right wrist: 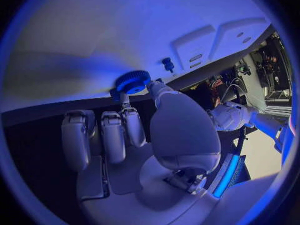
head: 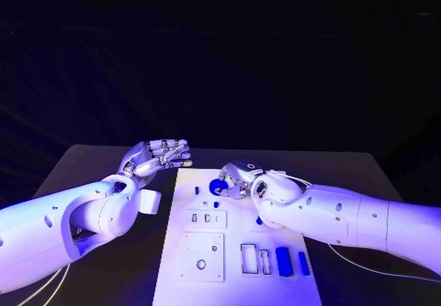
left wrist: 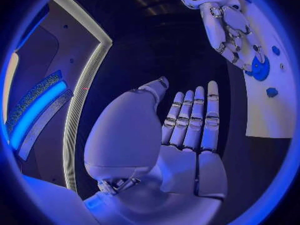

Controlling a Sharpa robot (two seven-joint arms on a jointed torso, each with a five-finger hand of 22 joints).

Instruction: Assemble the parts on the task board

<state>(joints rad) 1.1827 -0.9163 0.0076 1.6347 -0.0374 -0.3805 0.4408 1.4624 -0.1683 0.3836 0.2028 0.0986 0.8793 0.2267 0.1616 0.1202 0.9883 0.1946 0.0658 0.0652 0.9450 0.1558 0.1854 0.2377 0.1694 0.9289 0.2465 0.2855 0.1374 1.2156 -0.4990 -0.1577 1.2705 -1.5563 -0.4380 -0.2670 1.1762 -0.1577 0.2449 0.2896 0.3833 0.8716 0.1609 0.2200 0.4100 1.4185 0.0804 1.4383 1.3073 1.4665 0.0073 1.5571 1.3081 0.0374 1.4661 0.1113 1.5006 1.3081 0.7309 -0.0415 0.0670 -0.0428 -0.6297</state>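
tabletop (head: 101,159): black, in front of me | task board (head: 184,290): white, lying flat on the tabletop's middle

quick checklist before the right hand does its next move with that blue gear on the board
1. Right hand at the blue gear: ok, fingertips touch it.
2. Firm grip on the gear: cannot tell.
3. Gear seated on the task board: cannot tell.
4. Left hand off the board: ok, open beside its far left corner.
5. Two blue bars away from the work: ok, at the near right.
6. Small blue peg clear of the fingers: ok.
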